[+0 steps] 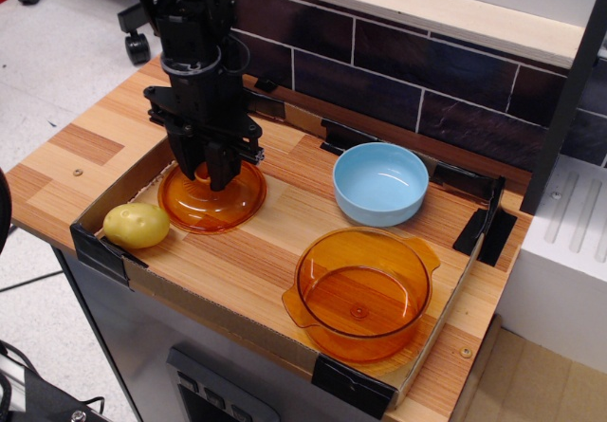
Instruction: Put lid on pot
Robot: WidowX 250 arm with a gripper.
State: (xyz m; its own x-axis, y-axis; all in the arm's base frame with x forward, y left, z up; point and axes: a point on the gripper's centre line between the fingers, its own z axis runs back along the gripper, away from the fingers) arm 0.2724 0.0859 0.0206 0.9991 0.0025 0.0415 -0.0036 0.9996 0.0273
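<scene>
The amber domed lid [211, 204] lies on the wooden tray floor at the left, next to the potato. My black gripper [206, 175] stands straight above it with its fingers drawn together around the lid's centre knob, which is partly hidden between them. The lid still rests on the wood. The deep amber pot [361, 292] with two flat side handles stands empty at the front right of the tray, well apart from the lid.
A yellow potato [137, 225] lies just left of the lid. A light blue bowl [380, 183] stands behind the pot. A low cardboard rim with black corner brackets [102, 250] bounds the tray. A dark tiled wall runs behind.
</scene>
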